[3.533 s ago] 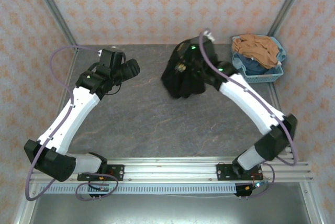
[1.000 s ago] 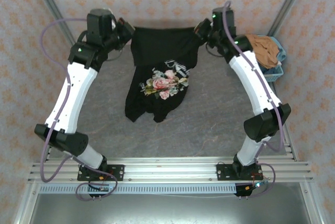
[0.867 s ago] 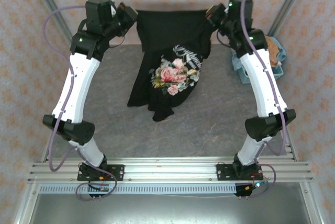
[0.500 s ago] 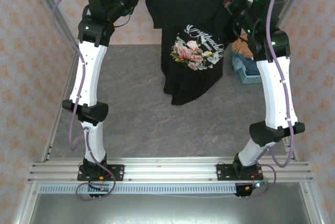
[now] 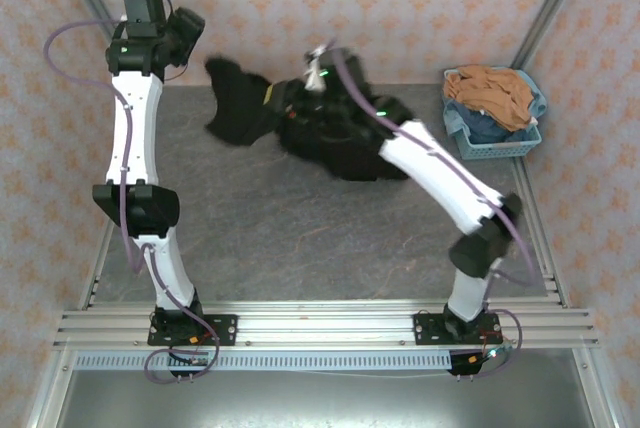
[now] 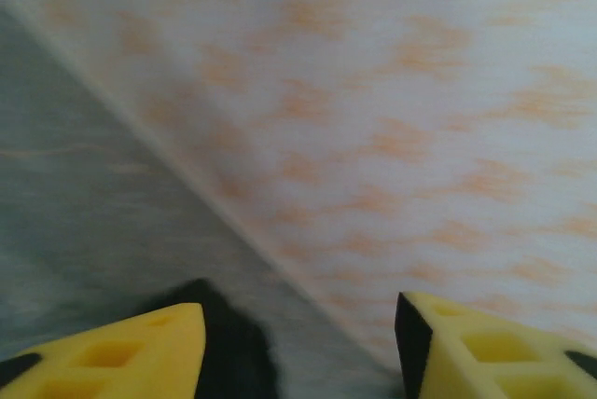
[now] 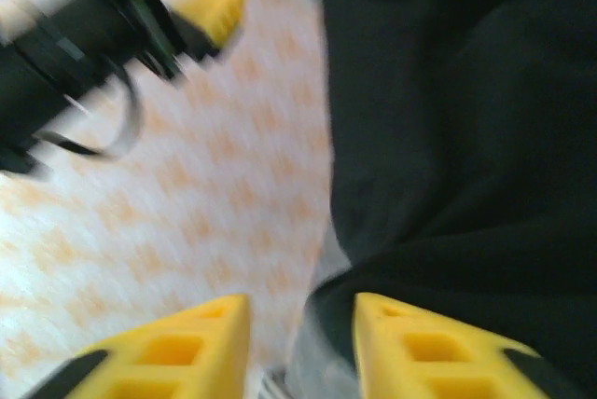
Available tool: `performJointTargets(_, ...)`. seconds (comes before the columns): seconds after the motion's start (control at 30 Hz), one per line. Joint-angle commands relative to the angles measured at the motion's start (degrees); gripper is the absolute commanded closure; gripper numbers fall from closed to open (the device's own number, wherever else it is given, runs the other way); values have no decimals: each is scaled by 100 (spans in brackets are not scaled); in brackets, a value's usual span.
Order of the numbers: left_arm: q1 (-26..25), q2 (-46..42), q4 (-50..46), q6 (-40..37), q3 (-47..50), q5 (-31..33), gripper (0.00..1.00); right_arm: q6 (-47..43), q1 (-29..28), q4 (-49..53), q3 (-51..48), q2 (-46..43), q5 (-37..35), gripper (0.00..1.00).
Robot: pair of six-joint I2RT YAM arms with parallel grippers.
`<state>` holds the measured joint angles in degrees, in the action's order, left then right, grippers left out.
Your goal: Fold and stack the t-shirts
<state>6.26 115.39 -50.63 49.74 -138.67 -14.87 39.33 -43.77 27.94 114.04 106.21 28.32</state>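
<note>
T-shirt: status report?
Left gripper open, up by the wall. Right gripper open over the t-shirt. Shirt in motion, partly in the air above the table, unfolded. Basket off to the right, nothing blocking.

Left arm point(image 5: 128, 138) & right arm point(image 5: 440, 173): white link shells, black joint housings. Purple cable point(image 5: 62, 43) loops along each. Two green LEDs point(image 5: 380, 111) on right arm's black section nr the wrist. Left gripper point(image 6: 298, 352) & right gripper point(image 7: 300, 343): yellow wedge fingers point(image 6: 131, 348) w/ rectangular recesses. Black base plates point(image 5: 190, 328) at 7 & 5 o'clock on aluminium rail point(image 5: 320, 323).
</note>
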Motion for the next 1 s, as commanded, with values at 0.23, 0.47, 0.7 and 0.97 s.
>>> performJointTargets(0.23, -959, -2609, 205, -276, 4779, 340, 27, -145, 997, 952, -1003, -170, 53, 37)
performJointTargets(0.47, -3284, -2791, 1767, 1740, 7033, 120, 23, -860, 2611, 1528, -1974, -344, -970, 42)
performJointTargets(0.7, -4298, -1069, 1455, 1788, 5837, 256, 22, -1469, 3355, 1741, -2345, 322, -1425, 42)
performJointTargets(0.97, -4311, 53, 1037, 1309, 5625, 576, 60, -1508, 3603, 1658, -2363, 726, -1449, 43)
